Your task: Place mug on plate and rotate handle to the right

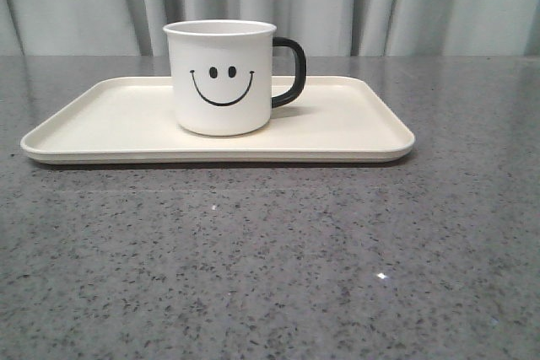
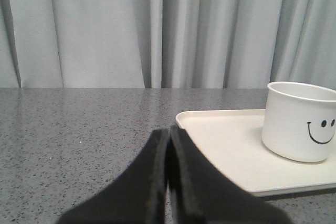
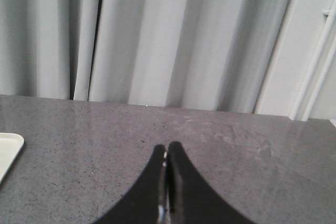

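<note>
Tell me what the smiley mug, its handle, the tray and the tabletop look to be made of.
White cylindrical smiley mug: probably glazed ceramic or enamel, going by its smooth, faintly shiny wall and thin rim. Black C-shaped handle: the same sort of glossy coating, with light glinting on it. Cream rectangular tray: likely matte plastic or melamine, with an even, dull surface. Grey speckled tabletop: polished stone or quartz look, showing reflections.

White cylindrical mug, upright on the plate, a little left of its middle. Black smiley face on the side, turned toward the front camera. Glossy black C-shaped handle sticking out to the right. Open top, inside partly visible. Large flat cream-coloured rectangular plate with rounded corners and a low raised rim, lying flat on the grey speckled surface, long side running left to right, much wider than the mug.
</note>
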You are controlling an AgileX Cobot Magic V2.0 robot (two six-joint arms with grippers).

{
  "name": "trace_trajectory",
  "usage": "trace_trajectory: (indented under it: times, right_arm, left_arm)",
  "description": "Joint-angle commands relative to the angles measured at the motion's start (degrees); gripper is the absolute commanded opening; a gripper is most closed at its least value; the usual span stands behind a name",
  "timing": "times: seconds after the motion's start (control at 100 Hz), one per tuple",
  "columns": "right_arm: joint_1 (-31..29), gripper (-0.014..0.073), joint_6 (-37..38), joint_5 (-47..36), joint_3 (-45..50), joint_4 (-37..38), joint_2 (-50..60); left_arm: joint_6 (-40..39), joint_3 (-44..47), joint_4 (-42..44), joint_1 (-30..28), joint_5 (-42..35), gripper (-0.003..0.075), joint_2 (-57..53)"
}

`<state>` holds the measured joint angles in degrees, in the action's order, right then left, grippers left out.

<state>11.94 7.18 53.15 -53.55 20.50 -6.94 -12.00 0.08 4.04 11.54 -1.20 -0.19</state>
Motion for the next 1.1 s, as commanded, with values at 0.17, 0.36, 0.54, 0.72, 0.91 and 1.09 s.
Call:
trace_trajectory:
  times: [0.17, 0.36, 0.54, 0.72, 0.91, 1.09]
  right_arm:
    - [-0.3, -0.0113, -0.2, -24.0, 19.7, 1.3, 4.0]
    - [-1.2, -0.0113, -0.1, -34.1, 34.8, -2.0, 8.9]
    - [-4.1, -0.0113, -0.1, -35.9, 41.4, -6.6, 8.7]
    - [-4.3, -0.0113, 0.0, -38.5, 44.2, -8.7, 8.7]
    - [-4.3, -0.0113, 0.1, -48.7, 50.2, -10.7, 8.7]
    - [-4.3, -0.0113, 0.1, -56.2, 55.1, -11.8, 8.7]
  left_arm:
    - [0.1, 0.5, -0.3, 0.0, -4.4, -0.002, -1.7]
    - [0.1, 0.5, -0.3, 0.0, -4.4, -0.002, -1.7]
    - [0.1, 0.5, -0.3, 0.0, -4.4, -0.002, -1.7]
    - [0.1, 0.5, -0.3, 0.0, -4.4, -0.002, -1.7]
    - [0.1, 0.5, -0.3, 0.0, -4.4, -0.002, -1.7]
    - [0.1, 0.5, -0.3, 0.0, -4.4, -0.002, -1.7]
